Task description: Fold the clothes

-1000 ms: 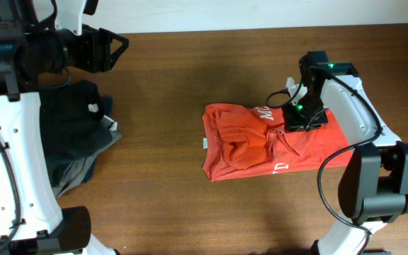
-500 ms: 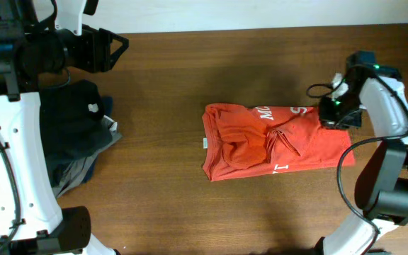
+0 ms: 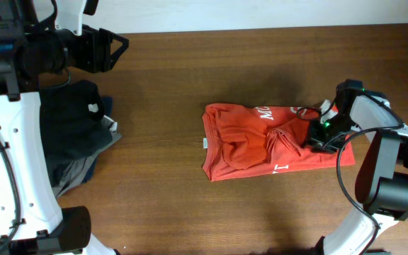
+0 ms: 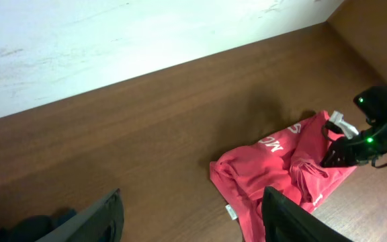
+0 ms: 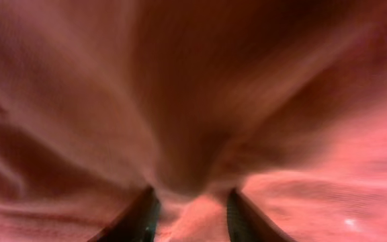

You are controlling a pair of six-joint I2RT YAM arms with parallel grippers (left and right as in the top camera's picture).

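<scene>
– Brown wood all round?
– Yes, a wooden worktop, with a white wall along its far edge. A heap of dark garments lies at the left.
– And the red-orange T-shirt?
– Right of centre, lying rumpled, with white lettering showing.
– Your claws?
– My left claw hangs above the far left corner, fingers spread wide, holding nothing. My right claw is down on the shirt's right end. A ridge of cloth runs between its parted fingers, but whether it grips I cannot tell.
</scene>
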